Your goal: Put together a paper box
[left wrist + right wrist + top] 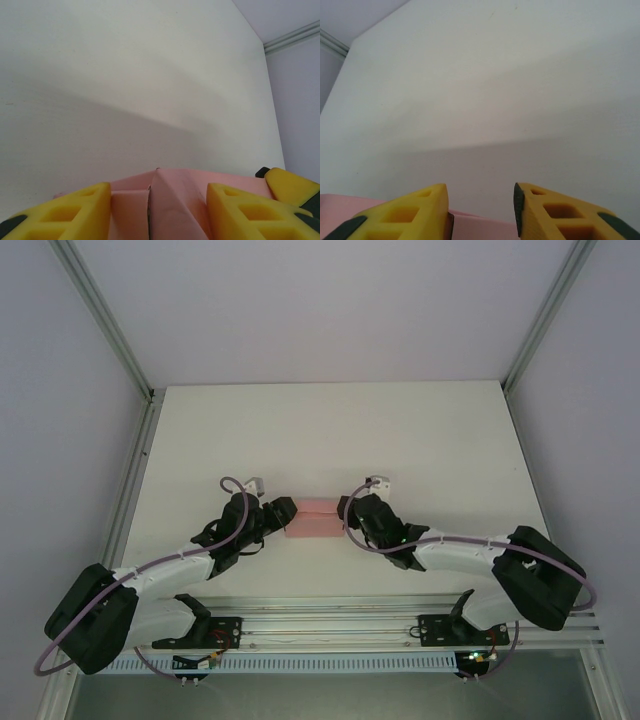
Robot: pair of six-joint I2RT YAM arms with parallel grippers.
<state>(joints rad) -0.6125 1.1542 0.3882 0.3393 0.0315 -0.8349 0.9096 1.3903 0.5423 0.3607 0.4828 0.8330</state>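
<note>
two grippers on one pink box, mid-table

near edge: the rail (330, 625) carries both arms (165, 568), which reach inward and meet in the middle. the left gripper (272, 522) comes at the paper box (312, 520) from its left end and the right gripper (350, 514) from its right end. likely reason: one end is steadied while the other is worked. the box sits low on the table (330, 430) between the two and looks partly folded.

left wrist view: yellow fingers (75, 212) sit either side of the pink card. the card fills the gap and touches both, so this reads as clamped on the box. a creased flap (172, 200) peaks between them.

right wrist view: fingers (410, 212) stand apart, with pink card low between them and off to the left. cannot tell if they pinch it.

beyond: the white table runs back to the frame posts (105, 320). no brand, label or writing can be read anywhere.
</note>
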